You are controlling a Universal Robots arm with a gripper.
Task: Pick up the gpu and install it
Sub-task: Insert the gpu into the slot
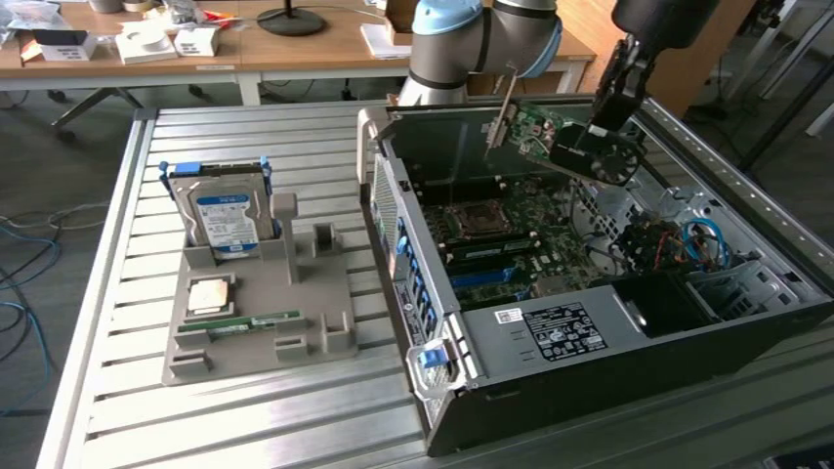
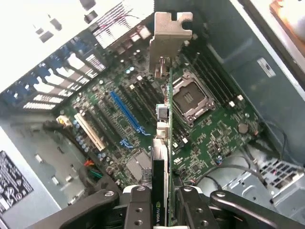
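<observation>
1. Table (image 1: 261, 410): ribbed aluminium slats, matt grey, are carrying everything.

2. Computer case (image 1: 626, 371): a black steel box is lying on its side, open face up. Handling: the card's metal end should be heading towards the perforated rear wall, so the descent needs to stay clear of that wall's edge.

3. Motherboard (image 2: 214, 129): a green board, densely studded, is lying flat on the case floor, with a square silver CPU socket (image 2: 190, 95) in it.

4. Holder (image 1: 261, 293): a grey moulded plastic tray is sitting at the exterior view's left, well apart from the card.

5. gpu (image 1: 541, 127): a thin green-faced card with a black fan shroud is hanging tilted above the open case, over the motherboard and touching neither. Handling: it probably needs levelling so its lower edge is running parallel to the slot before any pressing.

6. Gripper (image 2: 162, 195): black metal fingers are clamping the card's top edge from both sides.

7. Hard drive (image 1: 225, 220): a silver slab, blue-labelled, is standing upright in the holder.

8. Blue slot (image 2: 126, 112): a long, narrow plastic slot is lying just beside the card's line, likely the target.

9. Bracket (image 2: 169, 33): bare folded steel, notched, is forming the card's far end.

10. Memory stick (image 1: 254, 322): a slim green strip is standing on its long edge in the holder.
</observation>
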